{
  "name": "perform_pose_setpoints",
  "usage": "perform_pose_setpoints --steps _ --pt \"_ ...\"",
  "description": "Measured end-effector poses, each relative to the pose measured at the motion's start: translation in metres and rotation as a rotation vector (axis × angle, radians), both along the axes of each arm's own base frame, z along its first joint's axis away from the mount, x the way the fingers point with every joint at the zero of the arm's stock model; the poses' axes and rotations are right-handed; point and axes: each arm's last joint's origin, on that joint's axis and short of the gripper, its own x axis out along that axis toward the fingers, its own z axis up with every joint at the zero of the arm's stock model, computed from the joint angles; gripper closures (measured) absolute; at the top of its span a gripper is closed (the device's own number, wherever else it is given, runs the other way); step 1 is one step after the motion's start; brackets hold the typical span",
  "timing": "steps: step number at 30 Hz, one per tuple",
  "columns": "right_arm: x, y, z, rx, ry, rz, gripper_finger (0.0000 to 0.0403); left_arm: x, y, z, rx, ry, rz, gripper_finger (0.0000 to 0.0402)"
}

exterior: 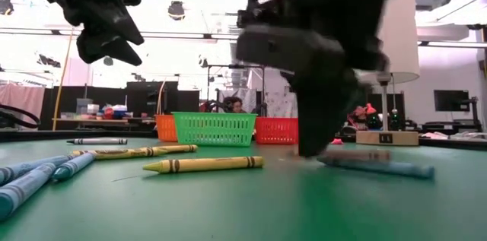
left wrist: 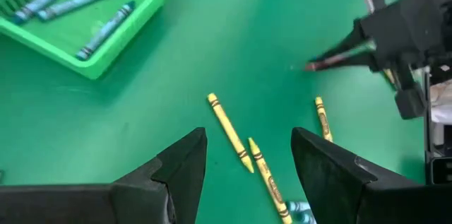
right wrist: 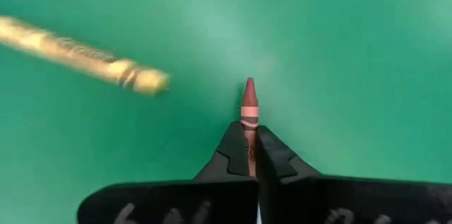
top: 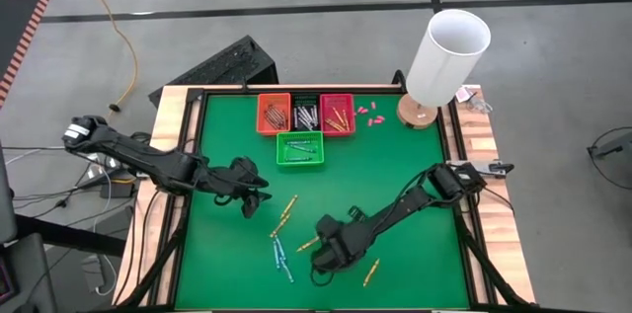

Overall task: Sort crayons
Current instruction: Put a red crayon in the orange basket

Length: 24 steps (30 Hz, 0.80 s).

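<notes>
Listing by view, high view first: green felt table [top: 415, 264]; four plastic mesh baskets, orange [top: 274, 114], black [top: 305, 113], red [top: 337, 114] and green [top: 300, 149], at twelve o'clock; loose yellow and blue wax crayons [top: 283, 256] near six o'clock. Right gripper [top: 327, 254] sits nearest them; left gripper [top: 259, 195] waits at nine o'clock.
Low view: yellow paper-wrapped crayon [exterior: 202, 164] lies flat, long axis crosswise.
Left wrist view: left fingers [left wrist: 180, 160] spread, holding nothing; blue crayons already in the green basket.
Right wrist view: right jaws clenched on a slim reddish-brown crayon [right wrist: 248, 111], long axis running straight out past the fingertips, tip forward. Red basket, I judge, lies toward twelve o'clock.
</notes>
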Motion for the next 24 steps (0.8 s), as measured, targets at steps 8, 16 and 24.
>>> perform_pose_setpoints --steps 8,16,24 --pt "0.020 -0.042 0.064 -0.154 0.023 0.049 0.0402 -0.018 0.006 0.015 0.010 -0.052 0.010 0.0204" --pt "0.029 -0.075 0.093 -0.194 0.078 0.123 0.0402 -0.031 0.011 0.017 0.053 -0.028 0.051 0.0204" --pt "0.017 -0.086 0.136 -0.217 -0.043 0.150 0.0402 -0.033 0.010 0.016 0.096 -0.006 0.043 0.0204"
